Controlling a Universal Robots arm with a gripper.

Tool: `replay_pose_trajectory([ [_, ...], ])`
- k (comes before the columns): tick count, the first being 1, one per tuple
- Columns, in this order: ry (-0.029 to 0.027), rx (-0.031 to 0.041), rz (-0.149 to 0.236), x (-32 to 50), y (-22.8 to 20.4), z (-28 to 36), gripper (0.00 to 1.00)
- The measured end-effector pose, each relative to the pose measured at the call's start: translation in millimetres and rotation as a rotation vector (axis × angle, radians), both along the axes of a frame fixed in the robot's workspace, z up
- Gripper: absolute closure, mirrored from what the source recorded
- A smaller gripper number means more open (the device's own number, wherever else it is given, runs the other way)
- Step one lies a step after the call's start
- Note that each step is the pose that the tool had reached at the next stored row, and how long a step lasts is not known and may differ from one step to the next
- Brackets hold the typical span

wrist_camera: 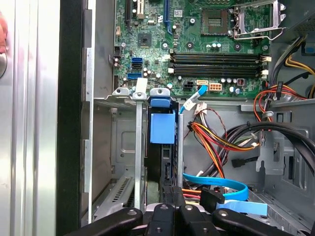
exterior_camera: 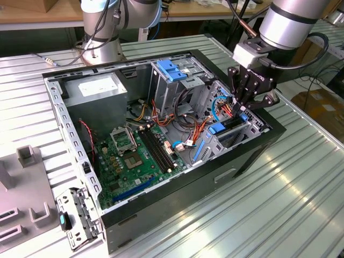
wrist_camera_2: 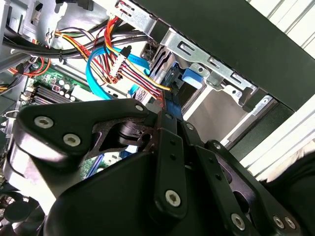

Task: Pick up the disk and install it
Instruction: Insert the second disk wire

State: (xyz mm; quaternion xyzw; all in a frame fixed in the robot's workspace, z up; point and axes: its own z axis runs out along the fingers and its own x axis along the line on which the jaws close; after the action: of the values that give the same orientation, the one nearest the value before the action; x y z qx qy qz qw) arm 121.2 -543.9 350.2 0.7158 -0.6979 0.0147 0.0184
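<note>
you will find the open computer case lying on its side on the ribbed metal table, with the motherboard facing up and the grey power supply box in the corner toward the exterior view's left. the gripper hangs over the drive bay at the end of the case toward the exterior view's right, its black linkage arms drawn in close together. in the first wrist view the disk stands on edge inside a narrow slot of that bay, dark along its exposed edge, with a blue plastic rail tab at the end nearest the motherboard. the gripper sits directly over the near end of the disk, and its fingers appear pinched on that edge, though the contact point itself is hidden behind the linkages. in the second wrist view the gripper meets a thin blue-edged part running toward the bay's metal frame, beside a bundle of red, yellow and orange wires and a flat blue data cable. an upright metal cage with a blue plastic handle stands in the middle of the case. a loose side bracket lies on the table near the case corner at the exterior view's left.
</note>
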Motion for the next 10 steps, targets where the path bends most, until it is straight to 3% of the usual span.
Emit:
replay_pose_trajectory([
  [7, 0.0000, 0.0001, 0.000, -10.7, -0.2, 0.0, 0.89],
  [10, -0.0001, -0.0002, 0.000, -11.1, 0.1, 0.0, 0.89],
])
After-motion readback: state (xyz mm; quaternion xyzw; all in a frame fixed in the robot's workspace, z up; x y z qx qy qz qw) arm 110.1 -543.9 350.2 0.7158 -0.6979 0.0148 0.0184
